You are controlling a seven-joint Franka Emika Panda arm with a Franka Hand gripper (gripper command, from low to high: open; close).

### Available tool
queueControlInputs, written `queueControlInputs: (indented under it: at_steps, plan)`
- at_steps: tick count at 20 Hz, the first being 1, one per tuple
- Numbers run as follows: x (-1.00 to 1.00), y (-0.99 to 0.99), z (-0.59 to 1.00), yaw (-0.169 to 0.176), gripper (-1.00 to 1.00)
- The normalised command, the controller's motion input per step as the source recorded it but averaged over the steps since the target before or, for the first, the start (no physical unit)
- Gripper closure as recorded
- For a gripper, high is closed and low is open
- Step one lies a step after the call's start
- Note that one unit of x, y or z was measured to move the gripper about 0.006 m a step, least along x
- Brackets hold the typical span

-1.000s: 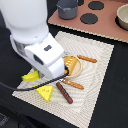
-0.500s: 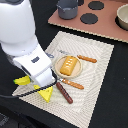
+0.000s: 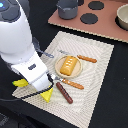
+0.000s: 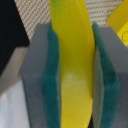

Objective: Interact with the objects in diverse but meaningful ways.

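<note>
While the gripper (image 4: 75, 75) clamps the banana (image 4: 75, 60) between its green pads (image 4: 52, 85), the arm (image 3: 20, 45) hangs over the placemat's (image 3: 97, 55) near left corner.
On the mat, the bread loaf (image 3: 69, 64) sits on a small plate (image 3: 60, 71) near the middle, the sausage (image 3: 64, 92) lies nearer, and the cheese wedge (image 3: 46, 95) sits at the mat's near edge. A grey saucepan (image 3: 67, 8) stands on the far toy stove (image 3: 100, 22).
</note>
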Motion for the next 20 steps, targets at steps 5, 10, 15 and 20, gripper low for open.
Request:
queueControlInputs:
  at_steps: [5,10,15,20]
  plan:
    - [-0.19,0.05,-0.08,0.067,-1.00]
    - [-0.37,0.02,0.20,0.049,-1.00]
    - [-0.51,0.20,0.67,0.025,-1.00]
    - [-0.58,0.30,0.58,0.030,-1.00]
